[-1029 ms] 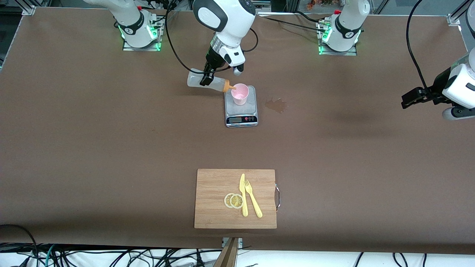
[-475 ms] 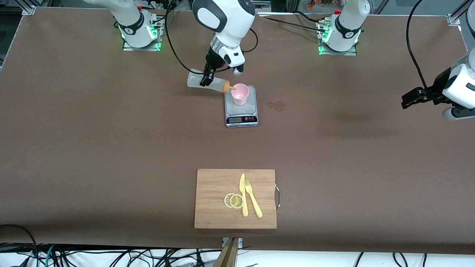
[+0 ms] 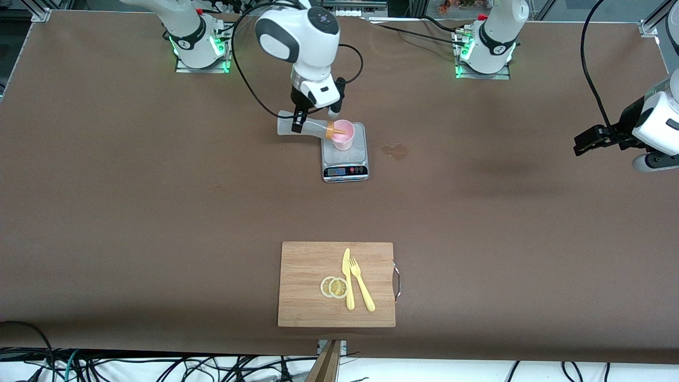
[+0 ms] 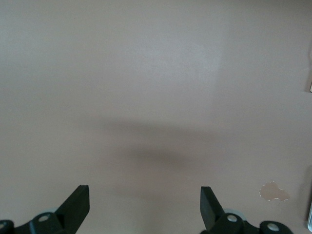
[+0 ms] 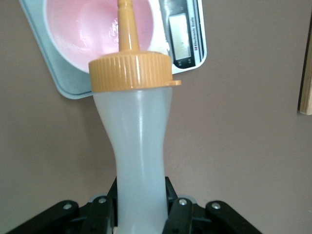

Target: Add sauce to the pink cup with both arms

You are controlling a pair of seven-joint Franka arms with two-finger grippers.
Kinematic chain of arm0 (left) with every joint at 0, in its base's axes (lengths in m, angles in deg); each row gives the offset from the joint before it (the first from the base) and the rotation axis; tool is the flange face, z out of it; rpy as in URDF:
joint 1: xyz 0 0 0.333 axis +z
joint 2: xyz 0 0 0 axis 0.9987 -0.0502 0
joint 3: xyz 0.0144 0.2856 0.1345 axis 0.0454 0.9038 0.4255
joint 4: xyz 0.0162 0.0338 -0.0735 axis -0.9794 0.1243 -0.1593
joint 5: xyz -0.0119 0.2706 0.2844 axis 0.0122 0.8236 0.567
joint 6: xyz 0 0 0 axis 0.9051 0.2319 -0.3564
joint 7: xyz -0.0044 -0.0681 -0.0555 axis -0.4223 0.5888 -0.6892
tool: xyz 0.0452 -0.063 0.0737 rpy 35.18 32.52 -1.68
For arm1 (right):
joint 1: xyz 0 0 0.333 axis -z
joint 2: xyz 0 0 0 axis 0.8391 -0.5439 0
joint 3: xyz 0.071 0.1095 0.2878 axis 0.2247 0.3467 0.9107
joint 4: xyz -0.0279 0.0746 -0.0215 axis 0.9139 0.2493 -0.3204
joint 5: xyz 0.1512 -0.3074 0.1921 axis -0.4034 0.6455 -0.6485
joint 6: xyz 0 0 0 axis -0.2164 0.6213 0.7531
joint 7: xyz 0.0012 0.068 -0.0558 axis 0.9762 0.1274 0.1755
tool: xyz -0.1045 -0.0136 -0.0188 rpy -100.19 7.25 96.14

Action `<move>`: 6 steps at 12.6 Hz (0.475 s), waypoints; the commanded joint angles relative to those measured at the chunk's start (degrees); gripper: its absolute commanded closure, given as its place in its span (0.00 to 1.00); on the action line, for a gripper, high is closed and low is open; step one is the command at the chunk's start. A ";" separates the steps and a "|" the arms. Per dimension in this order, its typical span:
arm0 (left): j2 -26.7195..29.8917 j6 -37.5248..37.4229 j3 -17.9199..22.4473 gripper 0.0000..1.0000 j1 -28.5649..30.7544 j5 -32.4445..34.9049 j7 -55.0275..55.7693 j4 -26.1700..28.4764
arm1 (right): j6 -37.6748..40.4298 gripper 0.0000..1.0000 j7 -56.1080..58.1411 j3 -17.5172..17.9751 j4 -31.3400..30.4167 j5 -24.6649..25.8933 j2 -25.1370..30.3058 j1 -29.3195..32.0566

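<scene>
The pink cup stands upright on a small kitchen scale, toward the robots' bases. My right gripper is shut on the sauce bottle, which it holds on its side with the orange cap at the cup's rim. In the right wrist view the whitish sauce bottle runs out from between the jaws, and its orange nozzle points over the mouth of the pink cup. My left gripper waits open over bare table at the left arm's end; its fingers hold nothing.
A wet stain marks the table beside the scale, toward the left arm's end. A wooden cutting board lies near the front edge with a yellow knife, a fork and two lemon slices on it.
The right arm has swung and come lower; the bottle has shifted toward the cup, so the nozzle now reaches over its rim. The left arm has not moved.
</scene>
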 commanded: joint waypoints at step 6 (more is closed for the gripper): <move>0.68 0.19 -0.23 0.00 1.74 -1.29 -1.34 -0.37 | -5.89 0.89 -0.25 0.57 -6.97 -5.69 8.28 3.20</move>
